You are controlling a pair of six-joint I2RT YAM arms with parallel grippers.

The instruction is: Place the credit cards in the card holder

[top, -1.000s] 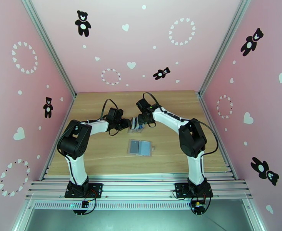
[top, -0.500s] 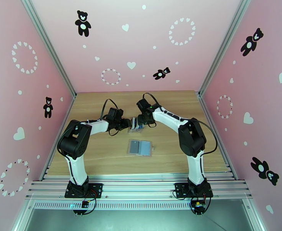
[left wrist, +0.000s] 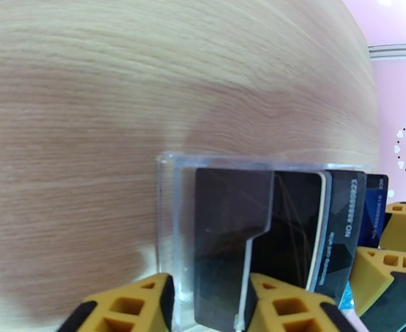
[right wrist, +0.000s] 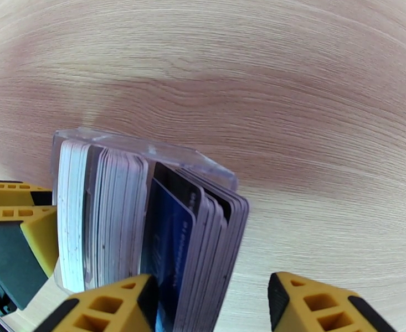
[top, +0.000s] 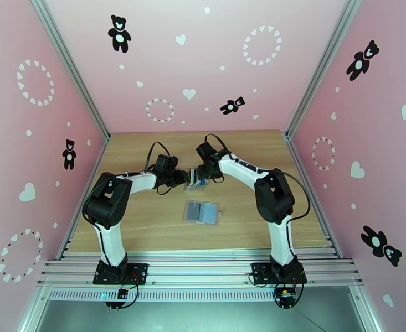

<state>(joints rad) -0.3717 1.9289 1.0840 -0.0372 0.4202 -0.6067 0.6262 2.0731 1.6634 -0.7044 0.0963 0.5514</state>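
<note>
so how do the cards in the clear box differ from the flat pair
The boxed cards stand on edge; the flat pair lies side by side. The boxed cards sit between the left end effector and right end effector; the flat pair lies apart. The boxed cards look black, navy and white; the flat pair grey and blue. Both rest on the table.

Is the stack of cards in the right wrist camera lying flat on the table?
No, the cards stand on edge, packed side by side inside a clear case.
</note>
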